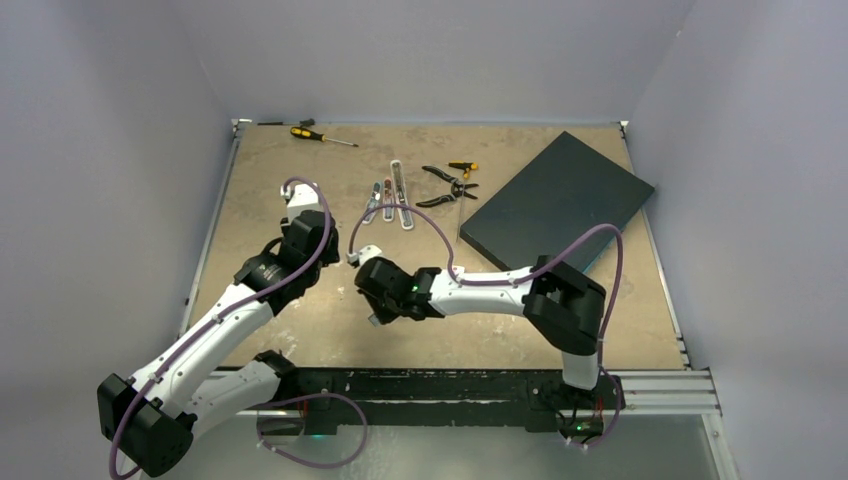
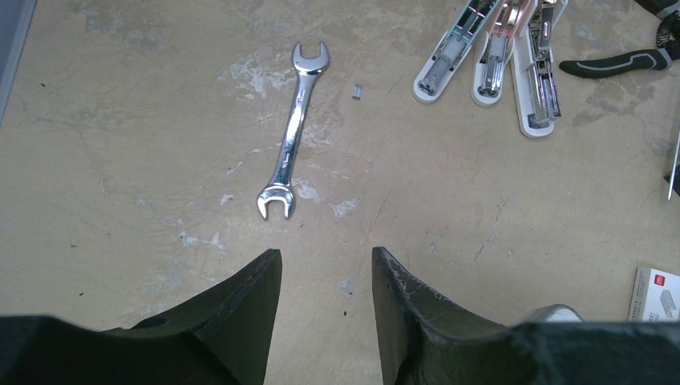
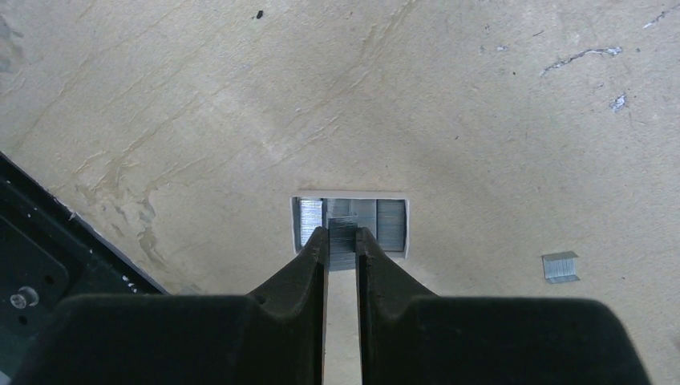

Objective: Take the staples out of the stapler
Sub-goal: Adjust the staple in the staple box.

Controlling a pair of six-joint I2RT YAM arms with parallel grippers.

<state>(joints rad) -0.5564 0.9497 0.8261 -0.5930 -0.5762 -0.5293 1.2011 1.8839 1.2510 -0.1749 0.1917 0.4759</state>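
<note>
Right gripper (image 3: 342, 235): narrow, pinching a short silvery-grey ribbed strip of staples (image 3: 342, 255); the fingers hide the sides of the strip
Small white open box (image 3: 350, 197): directly below the strip; grey staple rows inside; near edge covered by the fingertips
Loose grey staple block (image 3: 560, 267): on the beige table (image 3: 449, 120), near the box, not touching
Left gripper (image 2: 326, 263): partly open, empty; near a silver wrench (image 2: 291, 136)
Opened white and pink staplers (image 2: 489, 60): far right; cut off at the top edge
</note>
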